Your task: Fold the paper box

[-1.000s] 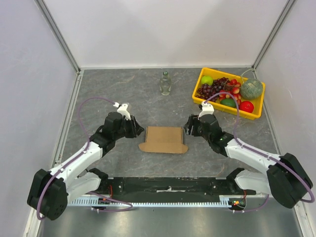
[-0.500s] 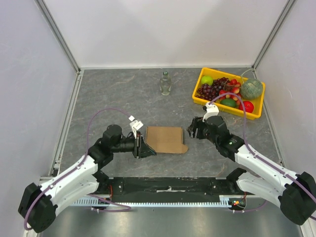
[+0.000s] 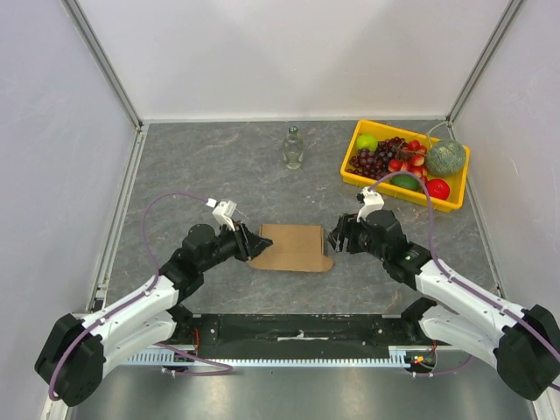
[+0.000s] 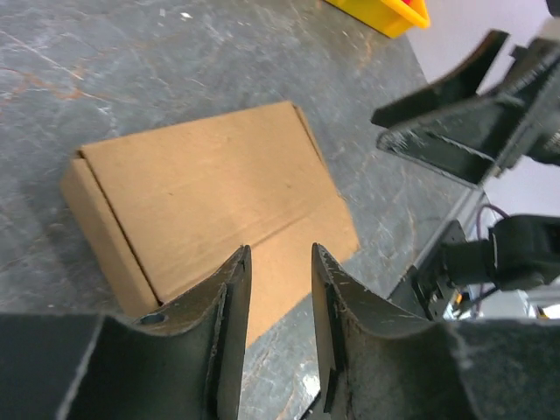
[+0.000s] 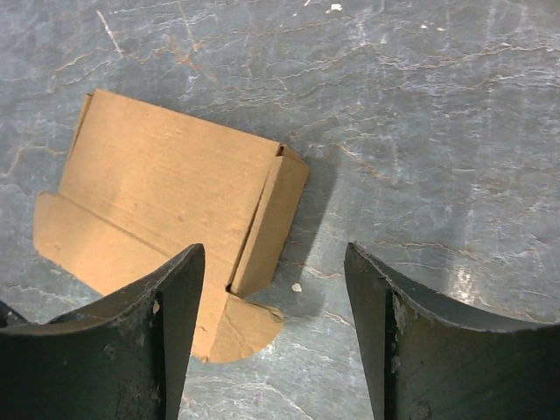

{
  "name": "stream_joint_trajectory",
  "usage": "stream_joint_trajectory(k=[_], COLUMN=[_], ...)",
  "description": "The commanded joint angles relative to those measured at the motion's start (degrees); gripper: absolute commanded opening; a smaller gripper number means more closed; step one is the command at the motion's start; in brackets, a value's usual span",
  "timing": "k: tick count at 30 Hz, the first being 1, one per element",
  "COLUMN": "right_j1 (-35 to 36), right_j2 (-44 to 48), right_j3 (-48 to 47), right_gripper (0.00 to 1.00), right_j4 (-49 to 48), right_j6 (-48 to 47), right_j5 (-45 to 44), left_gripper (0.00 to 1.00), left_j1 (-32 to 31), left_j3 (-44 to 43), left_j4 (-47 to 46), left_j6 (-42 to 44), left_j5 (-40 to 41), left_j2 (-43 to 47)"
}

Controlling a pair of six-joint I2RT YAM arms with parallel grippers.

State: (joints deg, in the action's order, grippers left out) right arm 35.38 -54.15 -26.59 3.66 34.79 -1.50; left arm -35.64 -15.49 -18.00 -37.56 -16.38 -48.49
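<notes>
The paper box (image 3: 291, 247) is a low brown carton lying flat mid-table, with a front flap spread toward the arms and a rounded tab at its right front corner. My left gripper (image 3: 252, 241) is at the box's left end, open by a narrow gap with nothing in it. In the left wrist view the gripper (image 4: 280, 254) hovers over the front flap of the box (image 4: 201, 175). My right gripper (image 3: 334, 236) stands wide open just off the right end. In the right wrist view the gripper (image 5: 273, 254) frames the end wall and tab of the box (image 5: 166, 184).
A yellow tray (image 3: 411, 198) of fruit sits at the back right. A small glass bottle (image 3: 293, 147) stands at the back centre. White walls close in the table on three sides. A black rail (image 3: 297, 328) runs along the near edge between the arm bases.
My left gripper swung down to the box's left front corner, then came back up to the left end with its jaws slightly wider. The right gripper shifted only a little.
</notes>
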Motion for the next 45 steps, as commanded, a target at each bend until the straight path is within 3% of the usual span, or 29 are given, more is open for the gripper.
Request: stream_joint_trajectory(k=[1, 7, 13, 25, 30, 39, 45], right_j1=[-0.1, -0.1, 1.7, 12.5, 13.7, 13.6, 13.6], right_j2=[0.9, -1.7, -2.1, -5.3, -5.6, -3.1, -1.1], right_j3=[0.7, 3.8, 6.4, 4.4, 4.6, 3.0, 2.0], right_gripper=[0.73, 0.72, 0.70, 0.63, 0.63, 0.66, 0.65], right_j4=[-2.7, -7.5, -8.2, -8.9, -8.8, -2.0, -0.6], right_j6=[0.5, 4.1, 6.4, 9.2, 9.6, 9.4, 12.5], right_j5=[5.6, 11.7, 12.0, 4.8, 2.6, -7.4, -15.6], left_gripper=[0.41, 0.42, 0.42, 0.43, 0.43, 0.44, 0.44], left_j1=[0.3, 0.3, 0.2, -0.3, -0.3, -0.3, 1.7], left_j3=[-3.4, -0.5, 0.8, 1.2, 1.1, -6.3, -15.4], left_j4=[3.1, 4.7, 9.2, 13.2, 14.1, 20.2, 20.4], left_j6=[-0.3, 0.6, 0.6, 0.7, 1.7, 4.5, 7.3], left_j5=[7.8, 4.1, 4.0, 4.7, 5.7, 13.9, 20.4], left_j2=[-0.3, 1.1, 3.3, 3.7, 2.7, 5.2, 0.1])
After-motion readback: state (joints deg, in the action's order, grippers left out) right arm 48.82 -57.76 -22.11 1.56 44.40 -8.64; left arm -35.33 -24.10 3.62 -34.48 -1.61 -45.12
